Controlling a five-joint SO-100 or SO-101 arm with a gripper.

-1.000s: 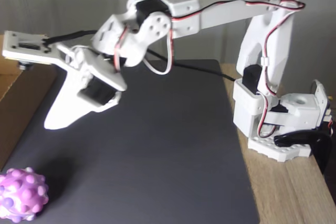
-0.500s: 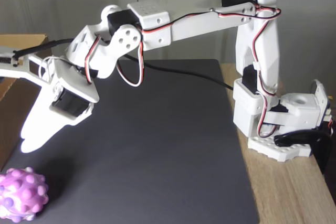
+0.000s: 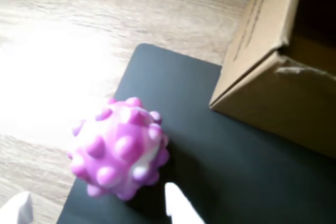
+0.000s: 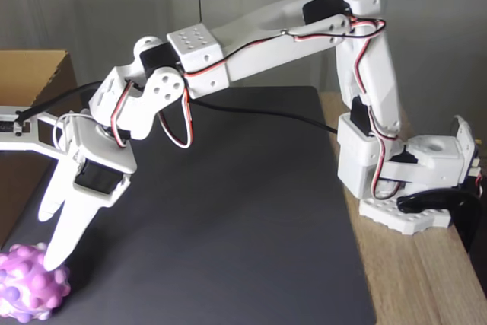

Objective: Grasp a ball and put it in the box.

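Now I see my gripper (image 3: 100,208) partly open, empty, fingertips (image 4: 55,258) poised right over the ball (image 4: 32,281), which sits on the near left corner of the black mat (image 4: 228,226) in the fixed view, the box (image 3: 273,61) standing apart from it.

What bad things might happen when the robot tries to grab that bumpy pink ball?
The knobbly pink and lilac rubber ball sits at the edge of the black mat, so a nudge might roll it onto the wooden table. The open white gripper looks barely wider than the ball, so a fingertip may land on top and push it away.
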